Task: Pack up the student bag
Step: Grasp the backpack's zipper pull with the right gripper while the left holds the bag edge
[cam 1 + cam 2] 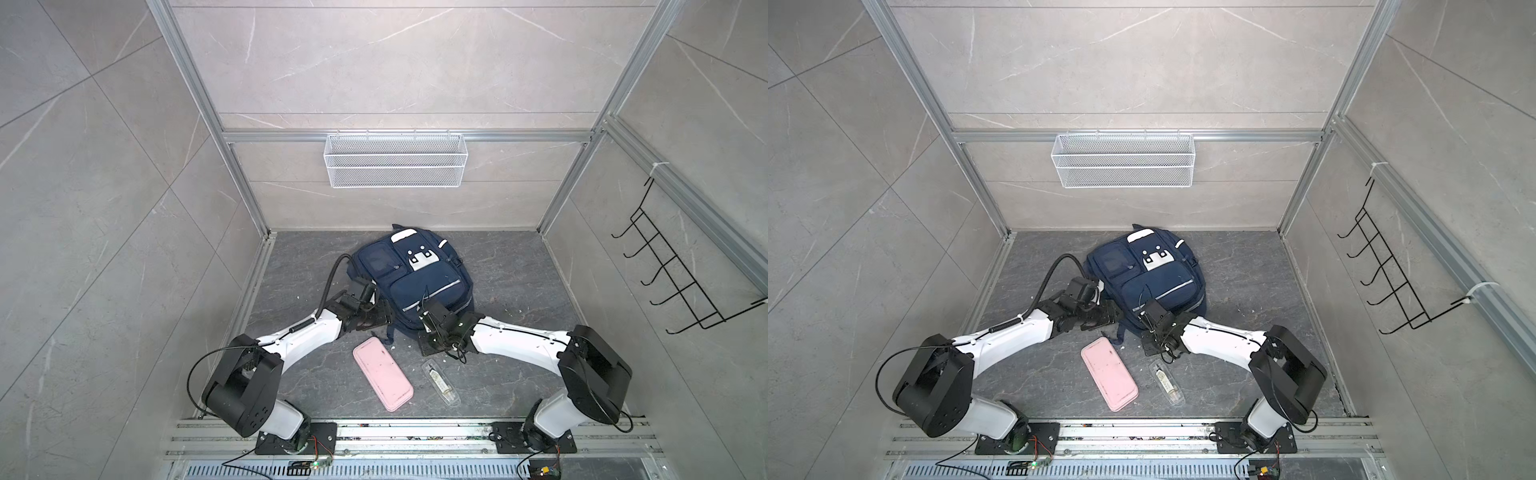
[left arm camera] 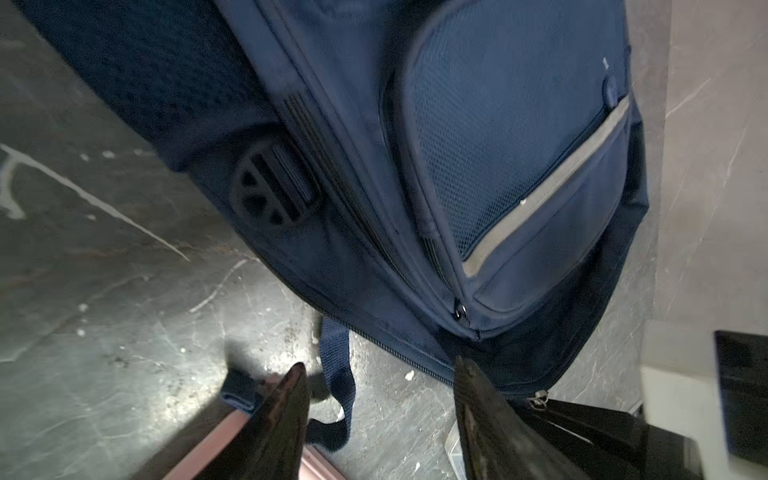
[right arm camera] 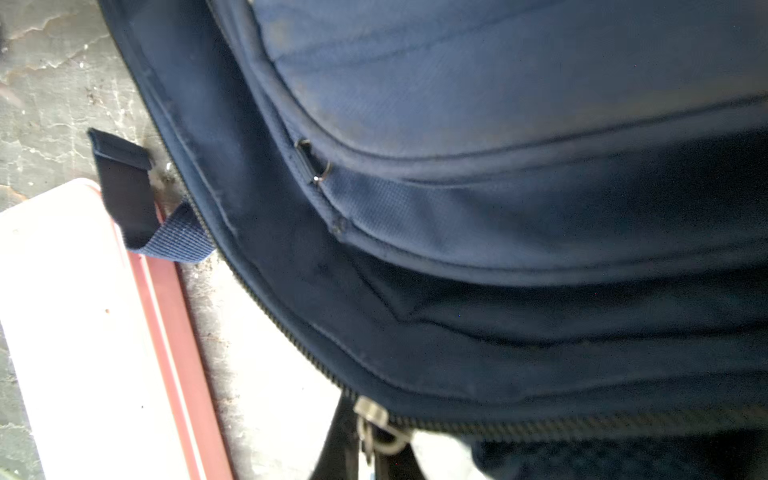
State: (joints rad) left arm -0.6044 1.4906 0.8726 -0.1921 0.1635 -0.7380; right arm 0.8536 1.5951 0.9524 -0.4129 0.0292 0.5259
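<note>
Grey slab (image 1: 519, 332): student bag (image 1: 415, 282), pink case (image 1: 382, 374), clear case (image 1: 440, 382)

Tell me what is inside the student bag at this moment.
Nothing of its inside shows. The student bag lies front up, and its zip looks shut where visible. The pink case and the clear case lie outside it on the floor.

Bright even light, soft shadows, wide-angle bending at edges, wrist views blurred, pink case (image 3: 62, 311) overexposed
</note>
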